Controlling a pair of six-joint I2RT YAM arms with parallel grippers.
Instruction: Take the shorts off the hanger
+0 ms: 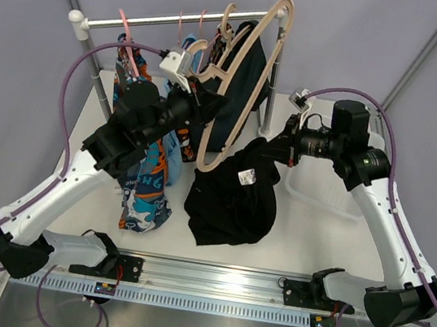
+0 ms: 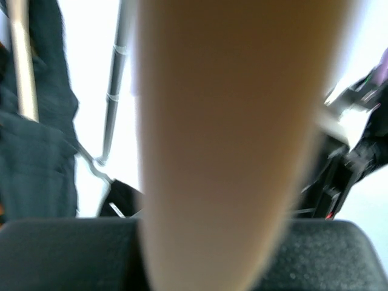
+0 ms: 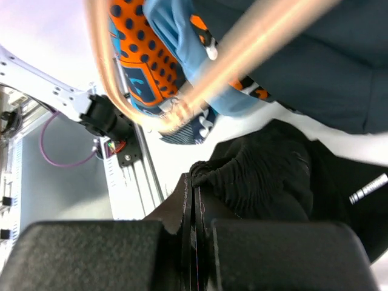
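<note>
Right pincer [image 1: 268, 150] clamped on black shorts [image 1: 230, 198], which hang just below hanger [image 1: 252, 78], hem on desk [image 1: 315, 235]. Left pincer [image 1: 209, 100] grips hanger. Risk: cloth may snag hanger's lower end; hard pull could drag hanger out of left pincer, or thin pinch slips.

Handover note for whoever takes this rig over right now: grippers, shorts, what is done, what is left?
Left gripper: shut on the wooden hanger, which is tilted below the rail.
Right gripper: shut on the black shorts, which drape onto the table.
Done: the black shorts look to be off the hanger, though their top edge lies near its lower end.
Left: pull clear and release. A dark pair hangs behind the hanger.
</note>
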